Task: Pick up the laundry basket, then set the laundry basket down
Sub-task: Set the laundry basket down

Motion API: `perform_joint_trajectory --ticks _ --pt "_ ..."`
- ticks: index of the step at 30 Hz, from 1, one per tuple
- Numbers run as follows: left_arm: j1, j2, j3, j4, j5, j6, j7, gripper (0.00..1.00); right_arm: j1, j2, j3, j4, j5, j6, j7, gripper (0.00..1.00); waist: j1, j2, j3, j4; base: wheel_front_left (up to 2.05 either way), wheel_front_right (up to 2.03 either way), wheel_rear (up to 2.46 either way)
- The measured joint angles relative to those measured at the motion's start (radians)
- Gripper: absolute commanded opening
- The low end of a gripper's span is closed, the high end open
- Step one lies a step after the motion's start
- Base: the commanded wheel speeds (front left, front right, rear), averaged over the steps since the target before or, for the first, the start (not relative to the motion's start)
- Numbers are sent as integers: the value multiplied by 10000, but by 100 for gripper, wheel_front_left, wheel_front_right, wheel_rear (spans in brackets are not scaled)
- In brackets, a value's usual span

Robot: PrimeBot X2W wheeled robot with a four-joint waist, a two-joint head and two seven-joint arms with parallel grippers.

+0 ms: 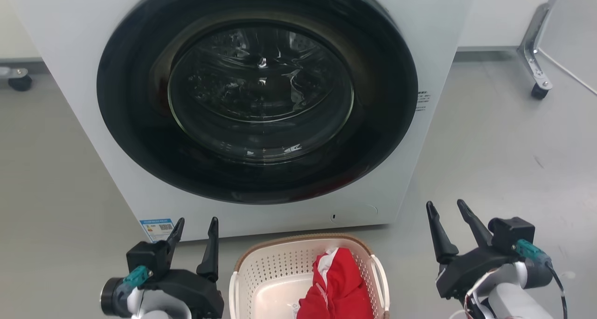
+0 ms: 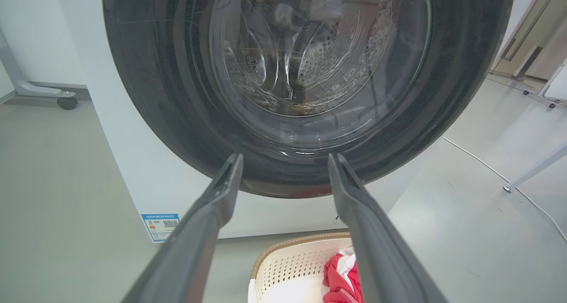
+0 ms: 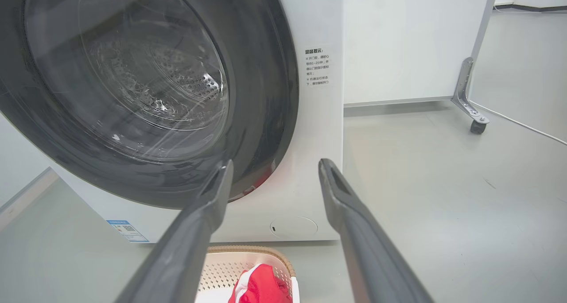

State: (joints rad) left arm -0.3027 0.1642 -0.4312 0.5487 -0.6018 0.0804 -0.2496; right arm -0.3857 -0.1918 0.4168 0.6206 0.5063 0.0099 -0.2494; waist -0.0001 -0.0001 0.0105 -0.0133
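Before washing machine [image 1: 256,90]: laundry basket [image 1: 280,263]; garment [image 1: 338,281] inside.

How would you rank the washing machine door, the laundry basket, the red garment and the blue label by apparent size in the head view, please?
1. washing machine door
2. laundry basket, partly cut off by the bottom edge
3. red garment, also cut off
4. blue label

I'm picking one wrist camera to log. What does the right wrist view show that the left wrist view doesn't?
The right wrist view adds the printed notice on the washing machine front. The left wrist view adds a wheeled foot left of the machine. Both share the dark door, blue sticker, laundry basket with a red garment, and an open gripper: left gripper, right gripper.
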Motion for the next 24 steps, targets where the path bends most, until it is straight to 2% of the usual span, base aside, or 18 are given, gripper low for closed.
perform_joint_trajectory --ticks 10,24 --pt "1839 339 625 -2441 541 318 -2 100 1645 -203 -192 -1712 -476 -548 0 100 0 1 -557 -59 0 0 0" --pt "3295 412 1093 -3860 1057 431 -2 100 2888 -470 -491 -3223 -767 -903 0 100 1 1 -659 -124 0 0 0"
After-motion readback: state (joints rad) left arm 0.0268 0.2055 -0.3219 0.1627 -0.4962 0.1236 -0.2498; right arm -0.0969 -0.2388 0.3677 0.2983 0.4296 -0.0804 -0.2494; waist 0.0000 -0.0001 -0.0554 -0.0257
